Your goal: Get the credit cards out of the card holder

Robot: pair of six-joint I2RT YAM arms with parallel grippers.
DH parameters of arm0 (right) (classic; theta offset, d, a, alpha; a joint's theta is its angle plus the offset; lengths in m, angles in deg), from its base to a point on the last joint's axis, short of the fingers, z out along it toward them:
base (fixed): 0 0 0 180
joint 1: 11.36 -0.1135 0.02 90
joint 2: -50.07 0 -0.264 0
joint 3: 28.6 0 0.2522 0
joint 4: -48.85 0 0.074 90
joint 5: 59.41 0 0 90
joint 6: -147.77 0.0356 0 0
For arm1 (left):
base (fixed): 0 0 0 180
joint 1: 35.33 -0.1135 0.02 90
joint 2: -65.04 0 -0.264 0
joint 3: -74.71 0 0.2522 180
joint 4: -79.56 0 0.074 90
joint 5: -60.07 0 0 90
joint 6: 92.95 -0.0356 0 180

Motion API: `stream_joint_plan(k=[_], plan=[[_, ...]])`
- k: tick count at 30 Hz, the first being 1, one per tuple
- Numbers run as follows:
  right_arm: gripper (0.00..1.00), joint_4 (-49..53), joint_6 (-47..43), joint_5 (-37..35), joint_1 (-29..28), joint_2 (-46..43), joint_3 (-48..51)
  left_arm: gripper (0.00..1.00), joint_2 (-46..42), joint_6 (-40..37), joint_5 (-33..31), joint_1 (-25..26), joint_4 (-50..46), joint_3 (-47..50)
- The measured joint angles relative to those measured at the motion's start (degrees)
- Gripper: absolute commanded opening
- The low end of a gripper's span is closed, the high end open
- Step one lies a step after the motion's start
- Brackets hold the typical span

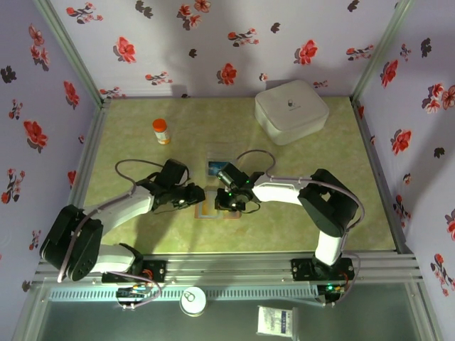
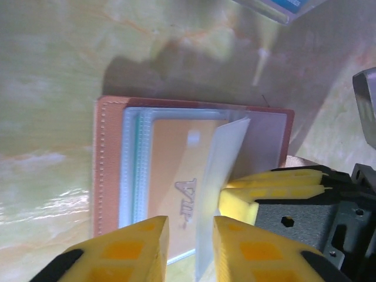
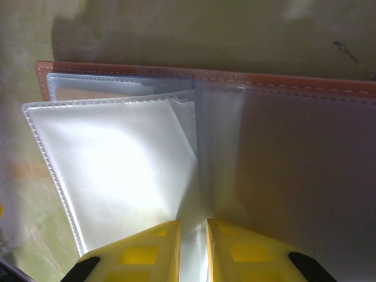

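The brown card holder (image 2: 108, 170) lies open on the table between both grippers (image 1: 212, 210). Its clear plastic sleeves fan out over the grey inside (image 3: 294, 176). One sleeve holds a yellow-orange credit card (image 2: 173, 158) printed "VIP". My right gripper (image 3: 192, 249) is part open around a clear sleeve leaf (image 3: 117, 170) that is lifted off the stack; its yellow fingers (image 2: 276, 185) also show in the left wrist view. My left gripper (image 2: 191, 249) is open just above the VIP card. The lifted leaf's lower edge (image 2: 220, 176) runs down between its fingers.
A clear plastic tray (image 1: 218, 169) with a blue card (image 2: 276, 6) sits just behind the holder. An orange pill bottle (image 1: 162, 131) stands at the back left and a big white rounded box (image 1: 291, 110) at the back right.
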Motion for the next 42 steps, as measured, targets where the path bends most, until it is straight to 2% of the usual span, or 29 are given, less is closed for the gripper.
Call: stream_joint_plan(k=[9, 19, 24, 36, 42], plan=[[0.2, -0.1, 0.0, 0.0, 0.0, -0.1, 0.1, 0.3, 4.4, 0.9, 1.0, 2.0, 3.0, -0.2], [0.2, -0.3, 0.0, 0.0, 0.0, -0.4, 0.4, 0.21, 6.7, 1.3, 1.4, 2.8, 4.4, -1.5], [0.23, 0.0, 0.0, -0.1, 0.0, -1.5, 0.4, 0.18, 6.7, 1.3, 1.5, 3.0, 4.4, -2.3], [0.21, 4.6, -1.1, -4.4, 2.3, -15.4, 1.3, 0.16, 6.7, 1.3, 1.4, 5.3, 3.8, -5.7], [0.21, 6.4, -1.8, -6.3, 5.1, -22.3, 4.7, 0.15, 9.8, 1.9, 1.4, 7.6, 3.8, -8.4]])
